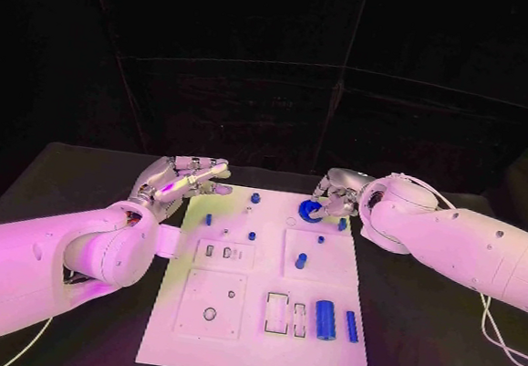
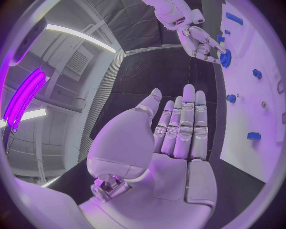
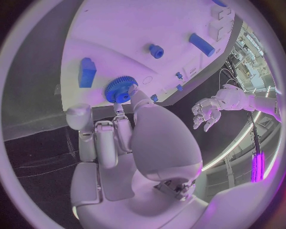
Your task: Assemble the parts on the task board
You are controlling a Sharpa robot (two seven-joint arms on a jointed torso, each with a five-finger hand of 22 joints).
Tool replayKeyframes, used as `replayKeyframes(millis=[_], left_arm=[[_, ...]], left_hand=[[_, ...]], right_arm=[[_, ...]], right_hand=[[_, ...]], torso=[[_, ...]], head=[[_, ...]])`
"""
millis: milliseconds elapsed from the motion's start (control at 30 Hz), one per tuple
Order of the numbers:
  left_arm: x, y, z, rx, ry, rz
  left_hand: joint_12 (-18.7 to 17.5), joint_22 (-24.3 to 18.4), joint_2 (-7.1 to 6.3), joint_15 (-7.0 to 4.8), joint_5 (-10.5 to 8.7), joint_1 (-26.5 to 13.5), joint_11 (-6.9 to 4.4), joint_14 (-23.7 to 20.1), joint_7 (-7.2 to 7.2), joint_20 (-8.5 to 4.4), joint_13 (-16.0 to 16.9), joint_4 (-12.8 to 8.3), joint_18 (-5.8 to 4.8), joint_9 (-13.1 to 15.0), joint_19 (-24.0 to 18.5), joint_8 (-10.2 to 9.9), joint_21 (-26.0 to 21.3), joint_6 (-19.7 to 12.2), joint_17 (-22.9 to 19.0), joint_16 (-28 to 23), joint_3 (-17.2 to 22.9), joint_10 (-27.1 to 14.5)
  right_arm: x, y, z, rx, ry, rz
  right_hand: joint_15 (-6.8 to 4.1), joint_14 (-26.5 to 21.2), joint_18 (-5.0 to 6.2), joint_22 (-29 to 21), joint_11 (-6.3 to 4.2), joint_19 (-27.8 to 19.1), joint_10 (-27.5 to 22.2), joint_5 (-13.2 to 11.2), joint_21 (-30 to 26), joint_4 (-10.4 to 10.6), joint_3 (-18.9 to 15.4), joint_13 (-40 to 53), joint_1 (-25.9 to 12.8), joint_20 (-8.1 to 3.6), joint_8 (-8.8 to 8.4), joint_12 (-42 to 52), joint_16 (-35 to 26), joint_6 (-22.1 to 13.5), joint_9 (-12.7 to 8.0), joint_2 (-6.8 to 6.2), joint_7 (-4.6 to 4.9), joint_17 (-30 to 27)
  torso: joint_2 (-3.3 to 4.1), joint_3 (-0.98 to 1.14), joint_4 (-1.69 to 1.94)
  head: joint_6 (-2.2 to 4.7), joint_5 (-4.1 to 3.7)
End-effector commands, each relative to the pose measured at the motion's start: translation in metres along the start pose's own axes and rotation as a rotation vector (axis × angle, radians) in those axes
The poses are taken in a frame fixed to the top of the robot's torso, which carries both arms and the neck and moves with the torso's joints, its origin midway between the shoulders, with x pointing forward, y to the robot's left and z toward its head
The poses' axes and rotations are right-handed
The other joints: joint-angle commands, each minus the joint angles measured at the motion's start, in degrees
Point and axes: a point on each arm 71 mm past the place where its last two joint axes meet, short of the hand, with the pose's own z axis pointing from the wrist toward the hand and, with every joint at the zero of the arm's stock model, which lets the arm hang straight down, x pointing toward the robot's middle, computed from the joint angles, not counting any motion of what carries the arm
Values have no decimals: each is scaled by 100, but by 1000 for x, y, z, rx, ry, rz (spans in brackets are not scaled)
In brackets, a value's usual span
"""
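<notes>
White rectangular task board (image 1: 254,352) lies mid-table, long axis running away from the robot; small blue parts scattered on it.
Right hand (image 1: 337,193) at the far edge, fingertips touching a round blue toothed gear (image 1: 310,211). Left hand (image 1: 185,181) hovers off the board's far left corner, fingers straight, close together, holding nothing. Bare black table (image 1: 65,183) flanks both sides.

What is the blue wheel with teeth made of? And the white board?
The blue gear looks like matte plastic: solid colour, no shine, moulded teeth. The task board looks like smooth white plastic or painted sheet; its flat, even face leaves that open.
</notes>
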Motion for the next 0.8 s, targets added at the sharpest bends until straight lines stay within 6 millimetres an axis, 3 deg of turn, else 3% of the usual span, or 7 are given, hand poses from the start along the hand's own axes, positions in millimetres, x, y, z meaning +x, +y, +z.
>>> replayKeyframes(millis=[33, 200, 333, 433, 633, 800], left_arm=[[2, -1, 1, 9, 14, -7], [2, -1, 1, 0, 16, -26], [2, 0, 1, -4, 14, -35], [2, 0, 1, -6, 14, -38], [2, 0, 1, -9, 16, -41], [2, 0, 1, -10, 17, -42]], left_hand=[[-20, -8, 13, -1, 24, -35, -22, 21, 15, -15, 5, -2, 38, -2, 35, -36, -31, 10, 9, -24, 33, -11], [-25, -11, 9, 0, 25, -38, -20, 22, 18, -14, 4, -4, 38, -3, 35, -40, -34, 8, 12, -30, 32, -14], [-29, -12, 8, 2, 24, -42, -18, 21, 19, -14, 3, -4, 38, -3, 35, -44, -36, 5, 13, -34, 31, -17], [-29, -12, 8, 2, 24, -42, -18, 21, 19, -14, 3, -4, 38, -3, 35, -44, -36, 5, 13, -34, 31, -17], [-33, -14, 9, 3, 25, -42, -16, 20, 20, -13, 2, -5, 37, -4, 34, -47, -38, 1, 15, -38, 33, -22], [-35, -15, 11, 3, 25, -40, -16, 20, 21, -13, 2, -7, 37, -4, 34, -49, -39, 0, 16, -40, 35, -24]], right_arm=[[-1, 1, 0, 15, -26, -78], [-2, 7, 0, 12, -60, -141], [-2, 14, -2, -6, -89, -158], [-2, 20, -5, -18, -113, -157], [-3, 36, -11, -52, -180, -130], [-3, 50, -17, -88, -209, -90]], right_hand=[[-27, 440, -68, 24, -7, 45, 83, -52, 30, -38, 84, 111, 31, 2, 59, 70, 25, 114, 19, 92, -24, 685], [-92, 453, -86, 136, -87, 112, 203, -134, 92, -180, 357, 321, 178, -50, 156, 210, 58, 370, 32, 213, -114, 759], [-110, 455, -91, 154, -105, 125, 212, -110, 104, -224, 475, 337, 172, -74, 157, 213, 63, 422, 22, 225, -132, 772], [-117, 459, -96, 173, -110, 139, 218, -7, 117, -247, 577, 349, 117, -88, 135, 212, 72, 437, 4, 203, -133, 792], [-116, 469, -108, 223, -105, 177, 240, 430, 148, -273, 885, 392, -110, -92, 47, 212, 96, 442, -31, 84, -124, 847], [-108, 471, -110, 230, -95, 183, 240, 550, 154, -259, 1052, 398, -256, -86, -5, 199, 102, 429, -37, 8, -110, 860]], torso=[[-1, 0, 0], [0, 1, -1], [-2, 0, -1], [-3, -1, 2], [-2, -1, 1], [-3, -7, 3]], head=[[-5, -1], [-17, 2], [-14, 8], [-23, 10], [-10, 28], [-13, 21]])
